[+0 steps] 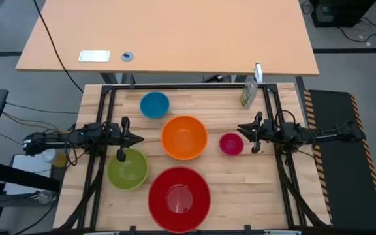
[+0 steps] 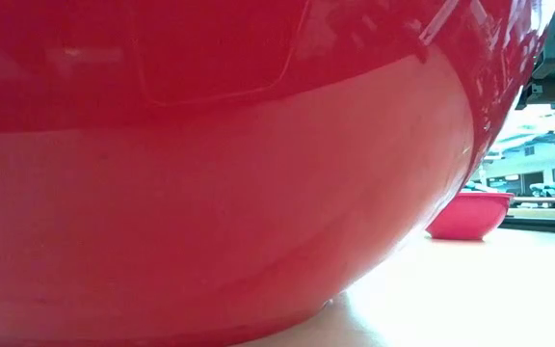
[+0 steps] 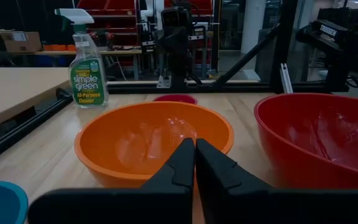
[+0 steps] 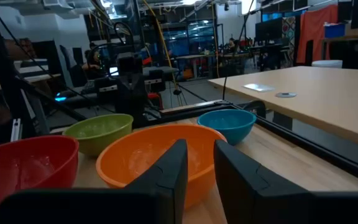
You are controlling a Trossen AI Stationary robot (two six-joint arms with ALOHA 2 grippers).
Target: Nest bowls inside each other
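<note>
Five bowls stand apart, each on its base, on the wooden table: blue point(image 1: 154, 104) at the far left, orange point(image 1: 184, 137) in the middle, magenta pink point(image 1: 231, 144) to its right, lime green point(image 1: 127, 168) at the near left, red point(image 1: 179, 190) at the near edge. My left gripper point(image 1: 140, 138) is shut and empty, hovering level just left of the orange bowl point(image 3: 154, 140). My right gripper point(image 1: 240, 128) hovers level by the pink bowl's right side. Its fingers point(image 4: 200, 149) stand a little apart with nothing between them.
A green spray bottle point(image 1: 248, 94) stands at the far right corner. Black frame rails point(image 1: 175, 86) run along the table's far, left and right sides. The red bowl point(image 2: 210, 164) fills most of the low view, with the pink bowl point(image 2: 470, 214) beyond it.
</note>
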